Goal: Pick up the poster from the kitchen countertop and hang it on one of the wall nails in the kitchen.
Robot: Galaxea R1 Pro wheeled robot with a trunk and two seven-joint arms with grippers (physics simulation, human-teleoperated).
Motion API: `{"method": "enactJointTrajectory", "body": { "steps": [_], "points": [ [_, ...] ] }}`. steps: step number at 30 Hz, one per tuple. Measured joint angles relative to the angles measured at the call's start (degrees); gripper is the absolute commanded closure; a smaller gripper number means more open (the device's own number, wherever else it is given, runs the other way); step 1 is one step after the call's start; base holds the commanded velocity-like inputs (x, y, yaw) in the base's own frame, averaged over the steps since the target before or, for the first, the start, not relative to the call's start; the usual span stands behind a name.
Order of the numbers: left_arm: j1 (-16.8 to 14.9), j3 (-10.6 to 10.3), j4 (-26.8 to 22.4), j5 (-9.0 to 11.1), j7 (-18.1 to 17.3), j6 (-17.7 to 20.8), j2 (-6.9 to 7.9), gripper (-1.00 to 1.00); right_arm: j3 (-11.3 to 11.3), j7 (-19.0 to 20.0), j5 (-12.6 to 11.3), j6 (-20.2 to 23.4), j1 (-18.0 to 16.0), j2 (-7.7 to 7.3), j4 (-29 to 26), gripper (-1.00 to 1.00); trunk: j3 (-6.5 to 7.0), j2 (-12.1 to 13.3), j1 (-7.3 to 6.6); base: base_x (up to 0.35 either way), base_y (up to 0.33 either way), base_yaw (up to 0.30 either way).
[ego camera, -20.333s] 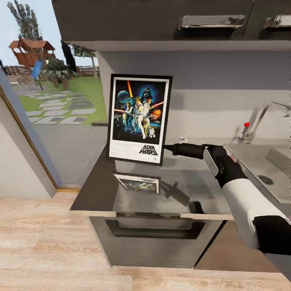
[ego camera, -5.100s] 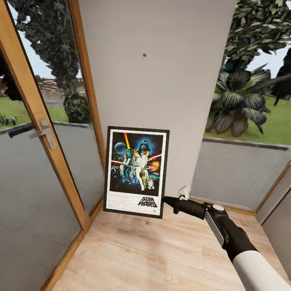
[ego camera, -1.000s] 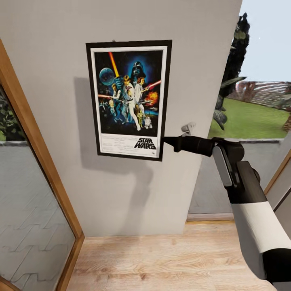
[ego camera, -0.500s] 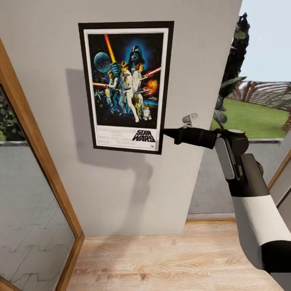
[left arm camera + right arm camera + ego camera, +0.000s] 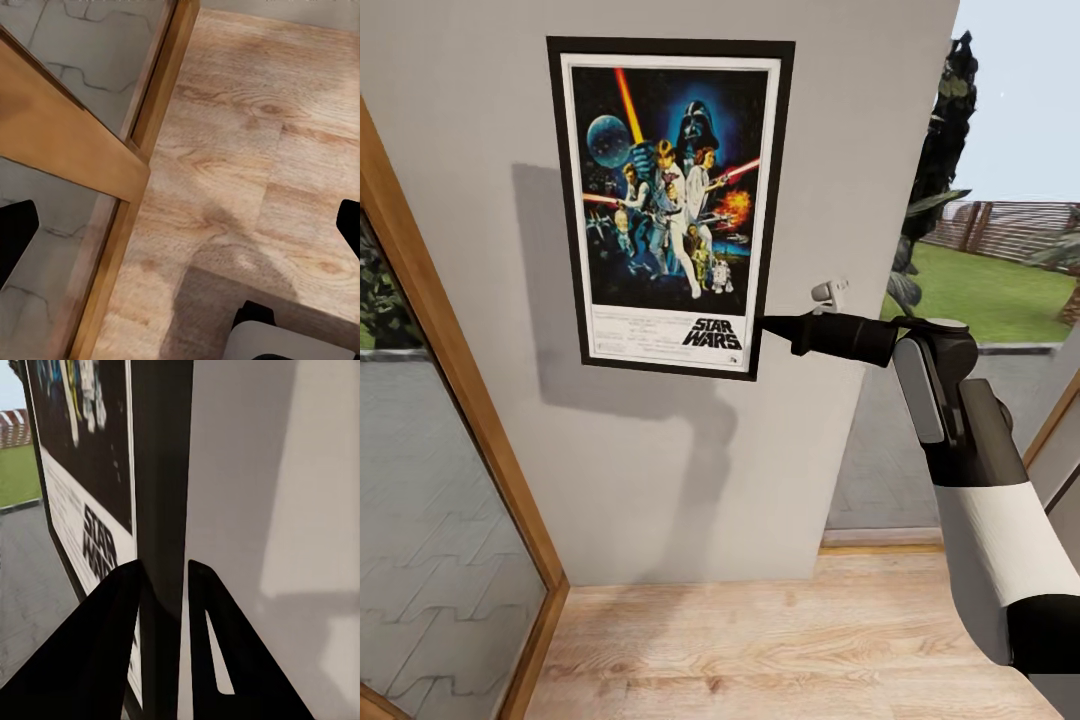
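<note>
While the right hand (image 5: 764, 323) pinches the poster (image 5: 670, 205) in front of the wall (image 5: 660, 470), the left hand (image 5: 180, 225) gapes over floor (image 5: 247, 172).

Poster (image 5: 668, 205) upright in the upper centre of the head view, held in front of the wall (image 5: 660, 480), casting a shadow on it to the left and below. Right gripper (image 5: 764, 327) reaching in from the right, clamped on the poster's lower right edge; in the right wrist view, one finger (image 5: 112, 652) in front of the frame, the other behind, between frame and wall. Wooden door frame (image 5: 450, 370) along the left edge. Plank floor (image 5: 760, 650) across the bottom. Window to the garden (image 5: 1000, 280) at the right. Left gripper (image 5: 184, 225) spread above the floor beside the door frame.
</note>
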Motion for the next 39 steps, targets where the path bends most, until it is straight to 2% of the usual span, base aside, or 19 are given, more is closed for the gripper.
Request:
{"method": "enactJointTrajectory", "body": {
  "steps": [17, 39],
  "points": [
    [0.0, 0.0, -0.09, 0.0, 0.0, 0.0, 0.0, -1.0, 0.0, 0.0, -0.03, 0.02, 0.0, 0.01, 0.0, 1.0, 0.0, -0.01, -0.01, 0.023, 0.0, 0.0],
    [0.0, 0.0, -0.09, 0.0, 0.0, 0.03, 0.0, -1.0, 0.01, 0.0, -0.01, 0.02, 0.0, 0.0, 0.0, 1.0, 0.0, -0.01, -0.03, 0.314, 0.0, 0.0]
  ]
}}
